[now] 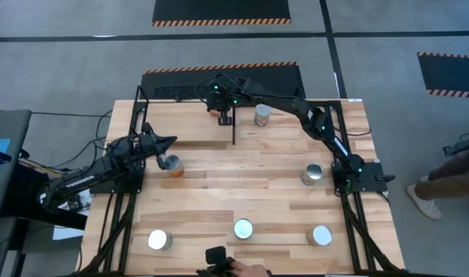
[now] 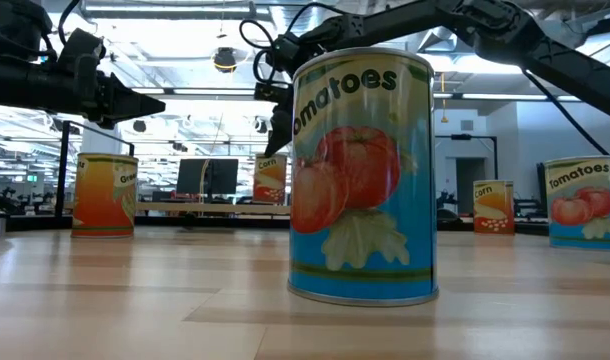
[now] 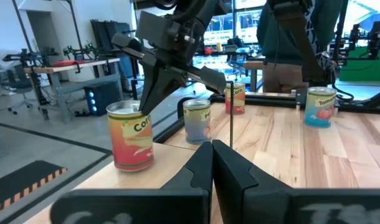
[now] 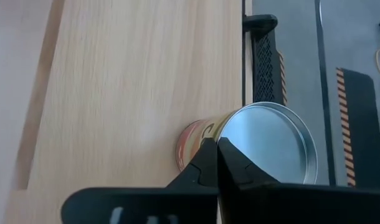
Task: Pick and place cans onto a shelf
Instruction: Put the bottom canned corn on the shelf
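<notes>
My right gripper [image 4: 218,144] is shut and slants down at the far side of the table [image 1: 223,115], over the shelf [image 4: 134,74]. Its tips are at the silver top of an orange corn can [image 4: 268,149], which stands upright on the shelf board [image 3: 131,137]. The gripper hides this can in the high view. A second can [image 1: 261,115] stands to the right of it on the plank table. My left gripper [image 1: 167,143] waits shut at the table's left, level, beside an orange can [image 1: 171,164]. My right gripper's shut fingers [image 3: 146,93] slant down from the table's right and end at the rim of the corn can's top [image 4: 240,134]. I cannot tell whether they touch it. The can stands upright on its base on the shelf.
Several more cans stand upright on the plank table: one at the right [image 1: 313,174] and three along the near edge [image 1: 157,240], [image 1: 242,228], [image 1: 320,235]. A thin black post [image 1: 234,127] rises by the shelf, and a black frame [image 4: 265,50] edges it. A person's shoe [image 1: 427,201] shows right of the table.
</notes>
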{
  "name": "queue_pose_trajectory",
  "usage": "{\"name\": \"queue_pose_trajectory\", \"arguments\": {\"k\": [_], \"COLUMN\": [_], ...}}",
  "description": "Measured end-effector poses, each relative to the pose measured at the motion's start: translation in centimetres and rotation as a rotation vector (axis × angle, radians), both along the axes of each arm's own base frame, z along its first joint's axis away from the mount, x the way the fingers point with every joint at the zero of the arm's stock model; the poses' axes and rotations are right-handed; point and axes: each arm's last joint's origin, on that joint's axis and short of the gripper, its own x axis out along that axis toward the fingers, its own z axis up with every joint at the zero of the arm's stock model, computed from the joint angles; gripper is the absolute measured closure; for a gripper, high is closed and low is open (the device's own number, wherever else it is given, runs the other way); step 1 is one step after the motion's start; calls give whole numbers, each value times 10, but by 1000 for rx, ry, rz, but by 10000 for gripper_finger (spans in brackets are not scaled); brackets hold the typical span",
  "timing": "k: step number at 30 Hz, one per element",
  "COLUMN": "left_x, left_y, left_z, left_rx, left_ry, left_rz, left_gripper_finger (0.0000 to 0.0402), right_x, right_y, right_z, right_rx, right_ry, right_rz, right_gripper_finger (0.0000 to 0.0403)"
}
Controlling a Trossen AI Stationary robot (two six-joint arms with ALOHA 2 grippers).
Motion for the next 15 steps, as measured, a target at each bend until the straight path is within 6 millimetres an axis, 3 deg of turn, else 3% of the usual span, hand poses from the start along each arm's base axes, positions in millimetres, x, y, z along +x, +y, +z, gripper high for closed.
{"name": "queue_pose_trajectory", "arguments": {"k": [15], "left_x": [0], "left_y": [0], "left_z": [0], "left_rx": [0], "left_ry": [0], "left_rz": [1], "left_gripper_finger": [401], "right_x": [-4], "right_y": [-9], "right_z": [0], "right_rx": [37], "right_ry": [-20], "right_rz": [-82], "right_gripper_finger": [308]}}
